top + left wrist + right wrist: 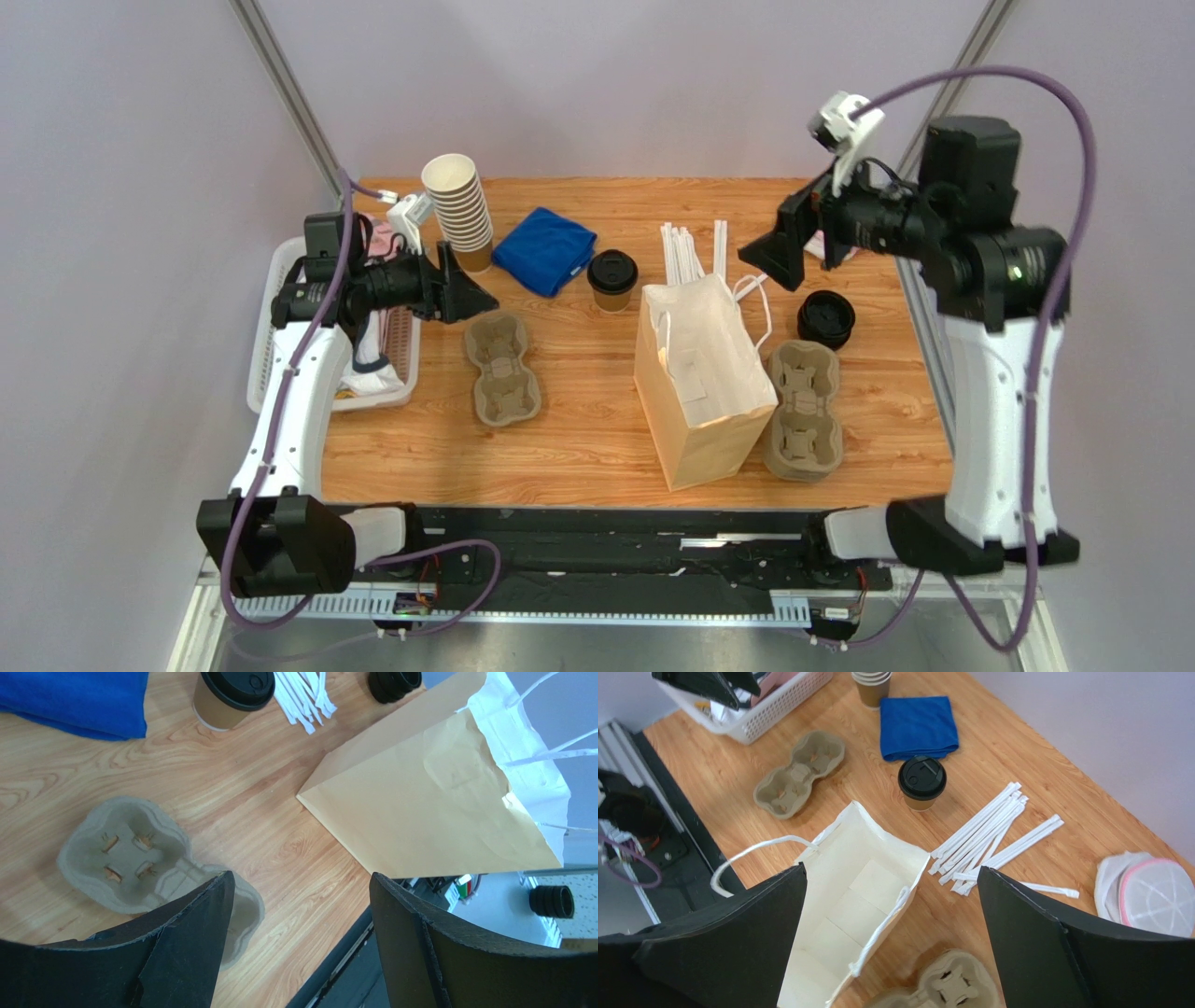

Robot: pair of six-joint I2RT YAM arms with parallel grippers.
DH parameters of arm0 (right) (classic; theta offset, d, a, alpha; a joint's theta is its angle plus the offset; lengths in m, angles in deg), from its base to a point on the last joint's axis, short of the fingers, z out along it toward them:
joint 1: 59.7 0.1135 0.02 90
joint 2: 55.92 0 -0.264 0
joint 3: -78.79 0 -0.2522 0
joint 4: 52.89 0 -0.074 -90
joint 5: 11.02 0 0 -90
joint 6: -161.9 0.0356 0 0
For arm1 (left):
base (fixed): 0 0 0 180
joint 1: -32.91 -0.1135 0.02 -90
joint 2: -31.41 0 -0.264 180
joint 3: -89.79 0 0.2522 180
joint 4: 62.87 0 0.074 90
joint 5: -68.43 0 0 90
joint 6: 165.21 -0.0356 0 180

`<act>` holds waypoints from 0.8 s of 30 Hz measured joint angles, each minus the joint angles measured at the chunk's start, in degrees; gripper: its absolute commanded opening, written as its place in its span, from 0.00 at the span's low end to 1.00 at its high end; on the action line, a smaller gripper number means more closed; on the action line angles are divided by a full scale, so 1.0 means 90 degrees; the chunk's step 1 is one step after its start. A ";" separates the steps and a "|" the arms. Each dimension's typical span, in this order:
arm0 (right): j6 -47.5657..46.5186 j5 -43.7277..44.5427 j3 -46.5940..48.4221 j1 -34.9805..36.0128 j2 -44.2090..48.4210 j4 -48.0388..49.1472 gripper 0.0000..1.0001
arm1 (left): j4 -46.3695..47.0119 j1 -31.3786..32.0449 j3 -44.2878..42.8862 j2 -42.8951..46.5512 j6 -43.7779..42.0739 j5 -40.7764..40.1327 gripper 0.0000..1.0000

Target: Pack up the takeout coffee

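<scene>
Right jaws: spread wide, empty, hovering above the open paper bag [850, 903]. Left jaws: well apart, empty, over a pulp cup carrier [123, 854]. Takeout coffee [612, 277]: upright on the bench [589, 420], between blue cloth [544, 249] and straws [685, 255], behind the bag. Handling: best gripped squarely round its body and kept level.

This is a robotics lab bench set up like a café takeout counter. A left arm [295, 406] and a right arm [989, 420] are bolted to a black metal rail [617, 539] at the edge of a wooden table [589, 434], with bare grey walls [603, 84] behind. On the table are a paper bag [701, 385], cup carriers [502, 367], stacked paper cups [460, 207], straws [690, 256] and a lidded coffee cup [612, 277].
</scene>
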 measured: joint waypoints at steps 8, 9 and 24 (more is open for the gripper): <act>-0.1785 -0.0573 0.1387 0.0172 -0.2293 -0.0520 0.92 | -0.0454 0.0000 -0.0005 -0.0243 -0.0284 0.0211 0.79; -0.1991 -0.0534 0.1387 0.0253 -0.2385 -0.0549 0.91 | -0.0498 0.0000 -0.0005 -0.0245 -0.0301 0.0226 0.79; -0.3657 0.0568 0.0629 0.1324 -0.2625 -0.0697 0.64 | -0.1438 0.0000 -0.0369 -0.0828 -0.1151 0.0197 0.97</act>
